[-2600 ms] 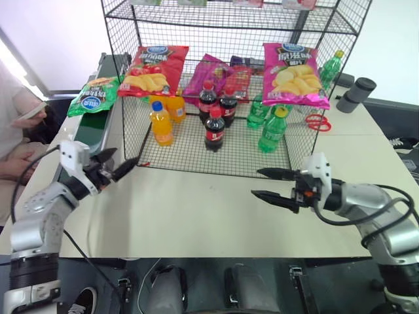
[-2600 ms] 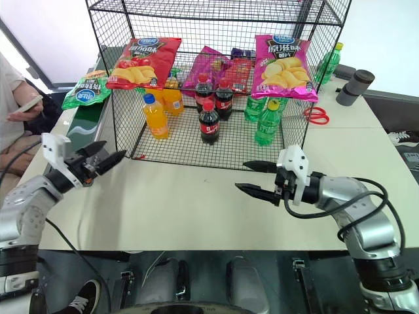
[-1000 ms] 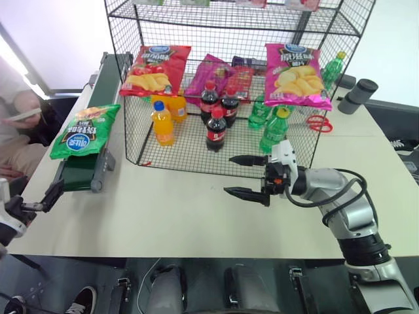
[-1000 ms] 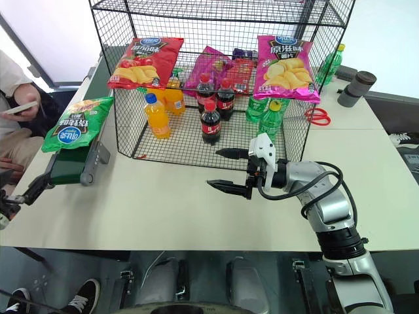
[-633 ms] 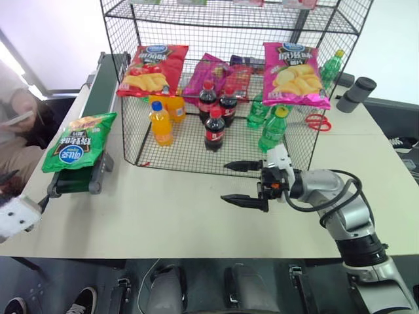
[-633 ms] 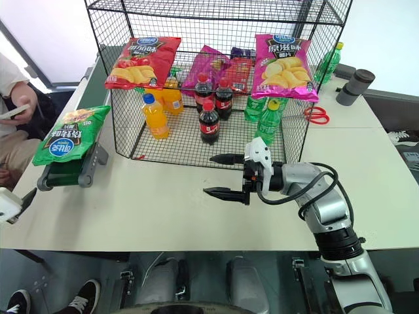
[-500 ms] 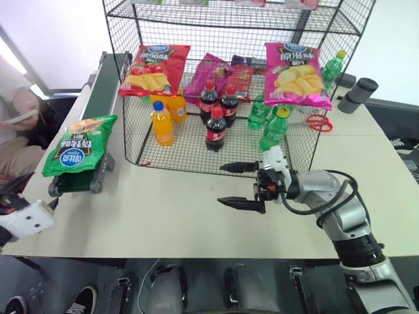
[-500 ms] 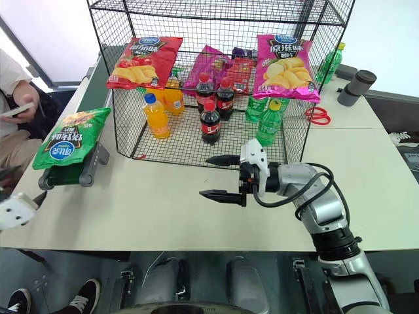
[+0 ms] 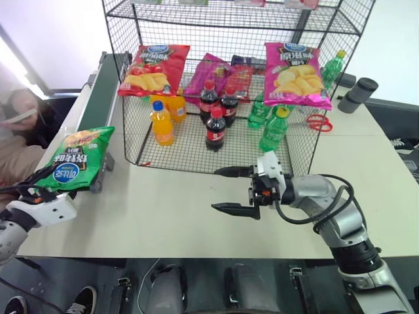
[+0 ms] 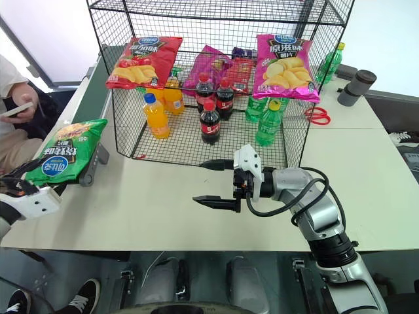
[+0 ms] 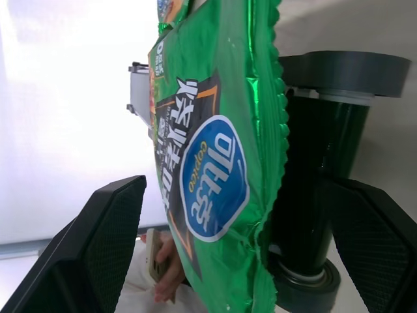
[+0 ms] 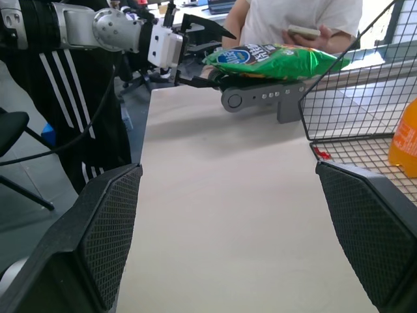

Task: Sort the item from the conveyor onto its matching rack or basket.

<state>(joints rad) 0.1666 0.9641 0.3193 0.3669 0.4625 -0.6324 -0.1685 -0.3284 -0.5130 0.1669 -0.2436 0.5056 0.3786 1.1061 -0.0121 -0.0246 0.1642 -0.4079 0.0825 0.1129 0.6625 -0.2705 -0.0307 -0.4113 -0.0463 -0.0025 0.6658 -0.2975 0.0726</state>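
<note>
The green bag (image 9: 71, 165) is carried to the near end of the conveyor (image 9: 97, 108) and now overhangs it, where a second ago it lay farther up the belt. The left gripper (image 12: 195, 49) is brought up just under that end, jaws spread wide, nothing held. The right gripper (image 9: 230, 190) is moved slightly leftward over the worktop (image 9: 170, 209), jaws also spread, empty. The bag is judged ready for a left-hand grasp; the rack (image 9: 229, 26) is not yet served.
</note>
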